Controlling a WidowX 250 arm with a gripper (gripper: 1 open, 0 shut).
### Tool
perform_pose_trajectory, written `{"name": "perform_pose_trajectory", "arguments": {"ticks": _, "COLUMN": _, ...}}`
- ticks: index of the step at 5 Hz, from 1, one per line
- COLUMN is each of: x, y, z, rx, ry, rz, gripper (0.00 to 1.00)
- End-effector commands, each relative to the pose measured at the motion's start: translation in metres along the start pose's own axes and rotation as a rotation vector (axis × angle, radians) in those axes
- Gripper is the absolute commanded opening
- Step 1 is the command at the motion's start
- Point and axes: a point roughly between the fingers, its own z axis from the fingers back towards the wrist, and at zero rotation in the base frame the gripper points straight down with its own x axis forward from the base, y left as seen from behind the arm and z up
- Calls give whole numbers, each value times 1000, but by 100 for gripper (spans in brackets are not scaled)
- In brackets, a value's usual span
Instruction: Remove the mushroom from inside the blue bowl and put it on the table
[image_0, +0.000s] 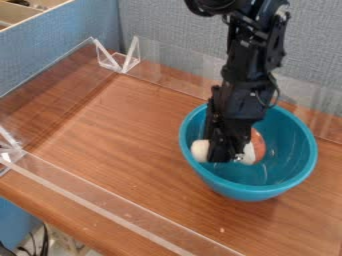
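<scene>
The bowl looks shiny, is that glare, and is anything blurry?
Camera view: the blue bowl shows soft pale reflections on its glossy inside wall; the claw and mushroom are soft-edged and low in detail; the table carries a faint sheen.

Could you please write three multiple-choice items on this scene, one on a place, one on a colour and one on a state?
1. Where is the mushroom?
A. In the hand, over the blue bowl
B. On the table
C. Beside the bowl

2. What colour is the bowl?
A. Red
B. Turquoise blue
C. White

3. How is the hand?
A. Wide open, holding nothing
B. Lying on the table
C. Closed on the mushroom

Answers: 1 A, the cream stem and orange cap show on either side of the fingers above the bowl's inside. 2 B, its glossy wall is turquoise. 3 C, the fingers clamp the mushroom.
</scene>
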Motion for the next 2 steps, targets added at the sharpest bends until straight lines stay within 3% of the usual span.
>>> {"name": "perform_pose_trajectory", "arguments": {"ticks": 1, "x": -10, "y": 11, "z": 33, "rx": 55, "ry": -80, "rz": 80, "gripper": 0}}
{"name": "perform_pose_trajectory", "arguments": {"ticks": 2, "x": -32, "y": 27, "z": 46, "rx": 73, "ry": -86, "rz": 169, "gripper": 0}}
